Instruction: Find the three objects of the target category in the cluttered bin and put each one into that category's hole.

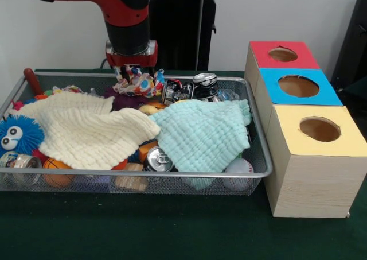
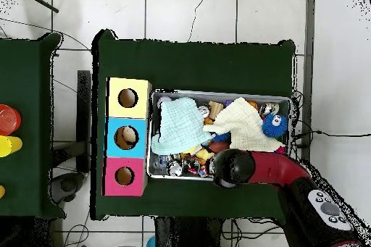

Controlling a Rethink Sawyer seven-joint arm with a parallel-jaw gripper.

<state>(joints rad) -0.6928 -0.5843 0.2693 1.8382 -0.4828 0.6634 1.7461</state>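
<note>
Hand [image 1: 131,72] hangs low over the far rim of the wire bin [image 1: 261,156], its tip buried in a crumpled multicoloured wrapper [image 1: 137,83]; whether it is apart or together on that wrapper, cannot tell. Overhead, the arm's black wrist covers the hand [image 2: 226,168] at the bin's edge.

Front view, left to right, all placed from the hand:
- Far to its left, a red-tipped handle [image 1: 31,81] leans at the bin's corner.
- Left and nearer the camera, a blue fuzzy toy with googly eyes [image 1: 17,135]; below it a small jar [image 1: 20,160] and an orange ball [image 1: 55,169].
- In front of the hand, slightly left, a cream cloth [image 1: 86,131] lies spread over the clutter.
- Just right of the hand, two crushed dark cans [image 1: 190,89] lie side by side.
- In front and to the right, a mint cloth [image 1: 203,135]; a silver can [image 1: 159,159] pokes out under its near edge, a baseball [image 1: 238,168] near the corner.
- Well to the right, outside the bin on the green bench [image 1: 172,231], three wooden boxes in a row, each with a round hole: red top [image 1: 282,54], blue top [image 1: 298,86], yellow top [image 1: 319,129].
</note>
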